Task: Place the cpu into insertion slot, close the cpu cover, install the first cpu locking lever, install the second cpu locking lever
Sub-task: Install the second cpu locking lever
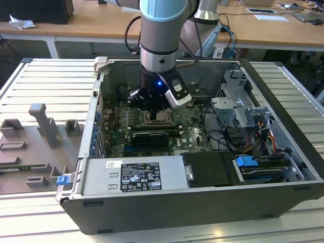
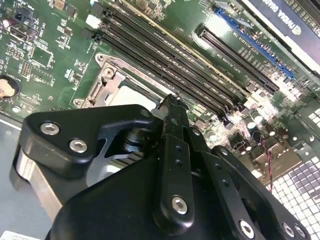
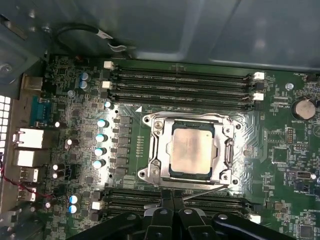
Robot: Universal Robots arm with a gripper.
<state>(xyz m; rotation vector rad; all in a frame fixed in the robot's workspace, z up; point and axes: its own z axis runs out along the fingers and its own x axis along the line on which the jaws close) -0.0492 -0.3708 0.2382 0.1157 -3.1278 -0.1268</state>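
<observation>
Silvery cpu cover lies flat over the insertion slot, the pale cpu seated in its window, green motherboard all round, memory slots alongside. Gripper hangs just beside the socket's edge, fingertips pinched together, nothing held.
</observation>
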